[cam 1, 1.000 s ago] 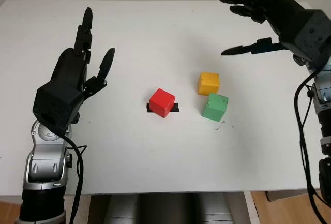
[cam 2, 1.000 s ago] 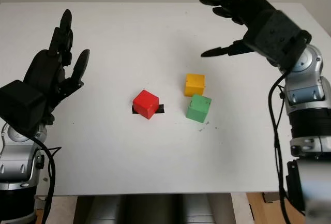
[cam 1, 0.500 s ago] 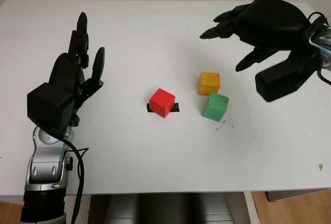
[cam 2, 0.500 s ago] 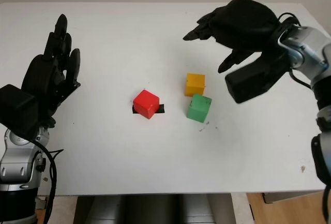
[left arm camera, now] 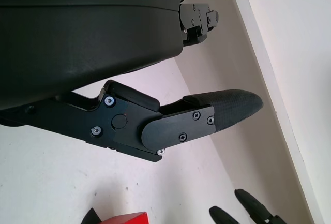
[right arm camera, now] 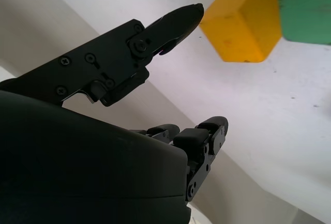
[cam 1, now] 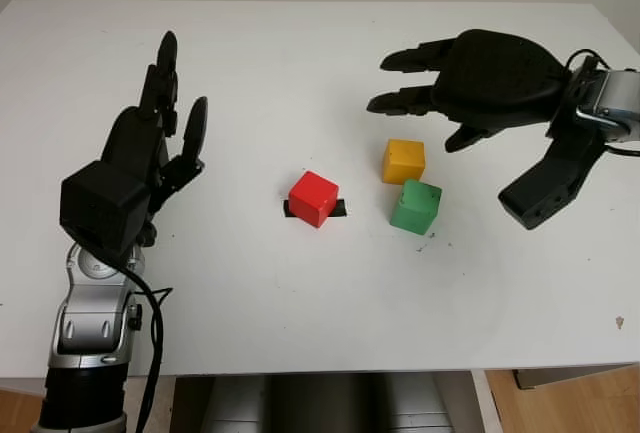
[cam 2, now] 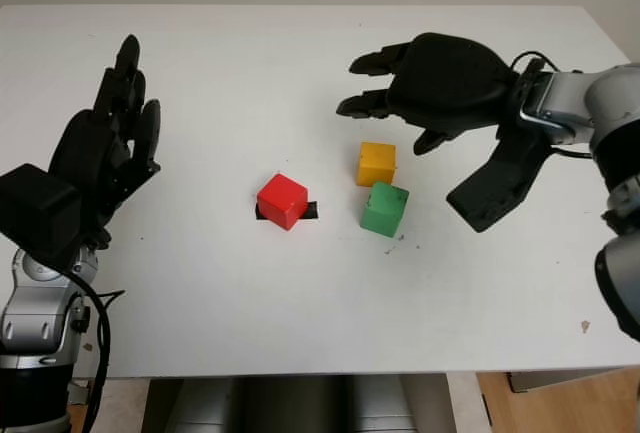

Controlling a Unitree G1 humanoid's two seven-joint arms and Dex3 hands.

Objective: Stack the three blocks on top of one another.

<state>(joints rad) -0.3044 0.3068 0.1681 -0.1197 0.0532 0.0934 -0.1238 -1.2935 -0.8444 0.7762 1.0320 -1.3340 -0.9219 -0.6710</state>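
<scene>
Three blocks lie apart on the white table [cam 1: 300,313]. The red block [cam 1: 314,198] sits near the middle on a small black mark [cam 1: 340,208]. The yellow block [cam 1: 403,161] is to its right and slightly farther back, and the green block [cam 1: 416,205] lies just in front of the yellow one, almost touching it. My right hand [cam 1: 425,88] hovers open just behind and above the yellow block, holding nothing; the yellow block [right arm camera: 243,25] and green block [right arm camera: 305,6] show beyond its thumb in the right wrist view. My left hand [cam 1: 165,118] is raised open at the table's left.
The table's front edge [cam 1: 320,368] runs along the bottom, with wooden floor [cam 1: 570,408] beyond at the lower right. The right forearm [cam 1: 593,101] slants over the table to the right of the green block.
My right hand has swung down and leftward from the far right to just behind the yellow block. The left hand shifted only slightly. The blocks have not moved.
</scene>
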